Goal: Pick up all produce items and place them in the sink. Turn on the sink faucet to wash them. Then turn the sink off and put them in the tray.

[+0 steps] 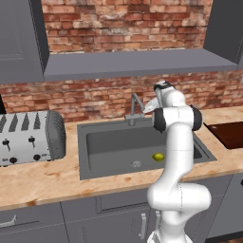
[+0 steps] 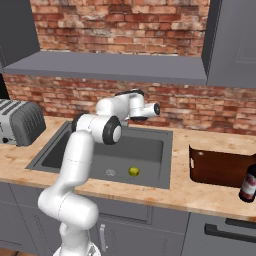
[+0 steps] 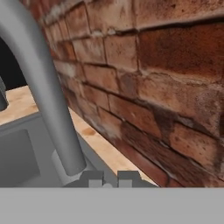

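The white arm (image 1: pixel 178 156) rises upright from its base, bends at a dark elbow joint and reaches forward and slightly left at about elbow height. The wrist is turned so the hand points roughly level. The gripper (image 3: pixel 110 178) has its two dark fingertips slightly apart, with nothing between them.

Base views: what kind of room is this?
A rendered home kitchen, most likely: a recessed sink with faucet in a wooden counter, a toaster beside it, and cabinets below.
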